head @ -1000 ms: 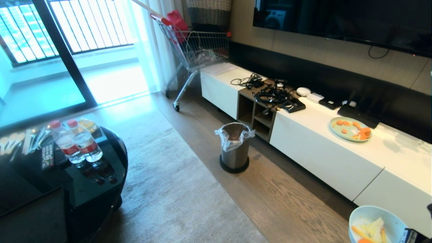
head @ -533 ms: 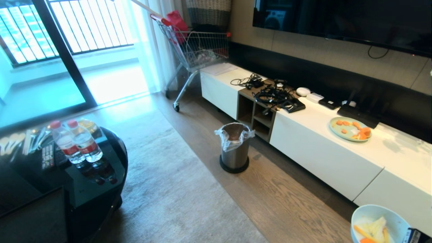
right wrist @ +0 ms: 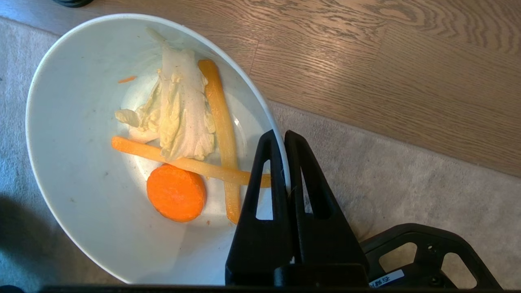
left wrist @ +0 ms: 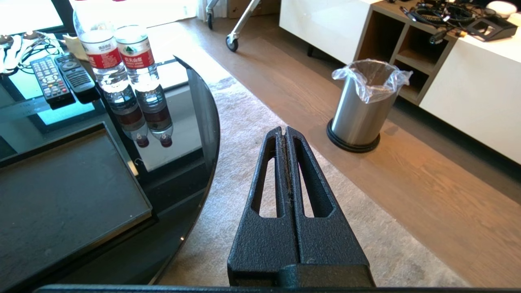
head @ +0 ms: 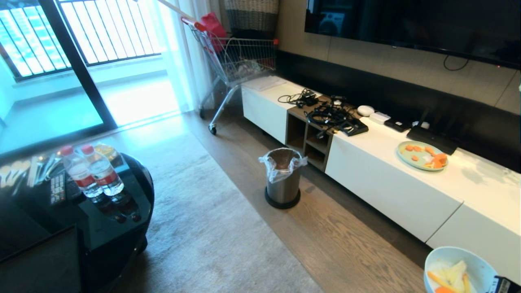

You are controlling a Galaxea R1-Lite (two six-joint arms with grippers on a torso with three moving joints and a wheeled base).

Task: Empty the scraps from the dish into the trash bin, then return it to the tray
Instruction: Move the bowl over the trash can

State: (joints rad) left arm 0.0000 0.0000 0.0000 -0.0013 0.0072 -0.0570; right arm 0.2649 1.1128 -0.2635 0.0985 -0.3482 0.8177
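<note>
The left gripper (left wrist: 285,132) is hanging idle over the rug beside the glass table, its fingers pressed together on nothing. Below and to its side on that table, the tray (left wrist: 61,183) is lying bare, waiting for the dish to come back. Further across, the trash bin (head: 283,177) is standing on the wooden floor in front of the white TV cabinet (head: 386,183), its clear liner open at the rim. At the far right, low in the head view, the right gripper (right wrist: 283,136) is pinching the rim of the dish (right wrist: 73,134), one finger inside the wall and one outside, carrying it above the edge of the rug. The scraps (right wrist: 183,138) are sitting in the dish: a carrot round, carrot sticks and a pale cabbage leaf. So the pickup looks done, while the dish is well apart from the bin; the carry, the tipping and the return to the tray are all remaining.
</note>
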